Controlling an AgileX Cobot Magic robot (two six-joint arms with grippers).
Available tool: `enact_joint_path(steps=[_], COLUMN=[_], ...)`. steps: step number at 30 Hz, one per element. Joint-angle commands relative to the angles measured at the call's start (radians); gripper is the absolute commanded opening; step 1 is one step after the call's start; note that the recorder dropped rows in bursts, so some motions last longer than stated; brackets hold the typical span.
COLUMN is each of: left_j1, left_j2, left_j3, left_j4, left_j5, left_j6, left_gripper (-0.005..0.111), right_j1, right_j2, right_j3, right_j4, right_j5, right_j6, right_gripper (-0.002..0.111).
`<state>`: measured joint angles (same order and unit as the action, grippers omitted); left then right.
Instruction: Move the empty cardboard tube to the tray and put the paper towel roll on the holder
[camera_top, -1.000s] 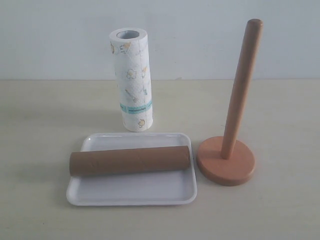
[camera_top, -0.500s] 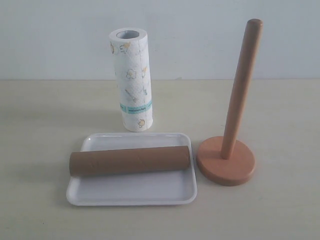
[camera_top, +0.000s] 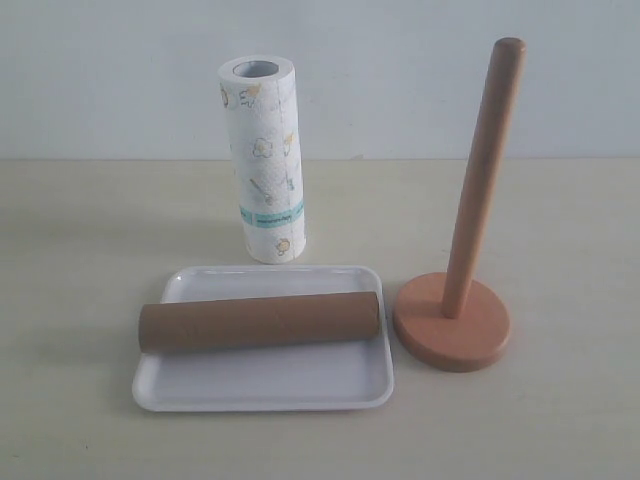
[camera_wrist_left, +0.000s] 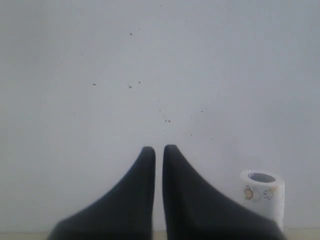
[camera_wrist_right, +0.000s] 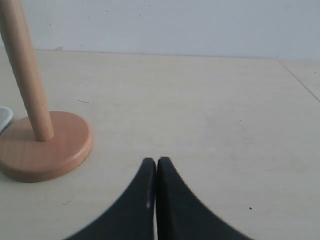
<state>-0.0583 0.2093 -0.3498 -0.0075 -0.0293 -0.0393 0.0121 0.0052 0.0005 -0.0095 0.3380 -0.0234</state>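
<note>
The empty cardboard tube (camera_top: 259, 321) lies on its side across the white tray (camera_top: 262, 383). Behind the tray the paper towel roll (camera_top: 264, 160) stands upright on the table; its top (camera_wrist_left: 262, 192) also shows in the left wrist view. To the right of the tray stands the holder (camera_top: 452, 325) with a bare pole (camera_top: 483, 177); the right wrist view shows its base (camera_wrist_right: 45, 146) too. Neither gripper appears in the exterior view. My left gripper (camera_wrist_left: 159, 149) is shut and empty, facing the pale wall. Over bare table beside the holder, my right gripper (camera_wrist_right: 156, 161) is shut and empty.
A pale wall (camera_top: 400, 70) rises behind the beige table (camera_top: 560, 230). The right wrist view shows the table's edge (camera_wrist_right: 300, 80) off to one side.
</note>
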Motion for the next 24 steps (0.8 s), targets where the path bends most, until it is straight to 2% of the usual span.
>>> enact_joint_path(steps=[1, 4, 11, 16, 19, 24], left_j1=[0.002, 0.002, 0.002, 0.002, 0.002, 0.002], left_j2=[0.078, 0.082, 0.083, 0.162, 0.246, 0.421], left_j3=[-0.047, -0.047, -0.047, -0.054, -0.078, -0.166], left_j4=[-0.01, -0.01, -0.01, -0.01, -0.01, -0.012], left_j5=[-0.035, -0.056, -0.003, 0.007, 0.012, 0.049], left_j6=[-0.005, -0.005, -0.005, -0.005, -0.005, -0.073], left_gripper=[0.005, 0.005, 0.005, 0.007, 0.021, 0.061], right_j1=[-0.003, -0.003, -0.003, -0.003, -0.003, -0.003], right_j2=[-0.005, -0.005, -0.005, -0.005, -0.005, -0.005], right_j3=[0.0, 0.0, 0.0, 0.0, 0.0, 0.0], right_j4=[0.0, 0.0, 0.0, 0.0, 0.0, 0.0], right_j5=[-0.008, -0.008, -0.008, -0.008, -0.008, -0.008], right_j6=[-0.003, -0.001, -0.001, -0.001, -0.001, -0.001], right_gripper=[0.0, 0.0, 0.0, 0.0, 0.0, 0.0])
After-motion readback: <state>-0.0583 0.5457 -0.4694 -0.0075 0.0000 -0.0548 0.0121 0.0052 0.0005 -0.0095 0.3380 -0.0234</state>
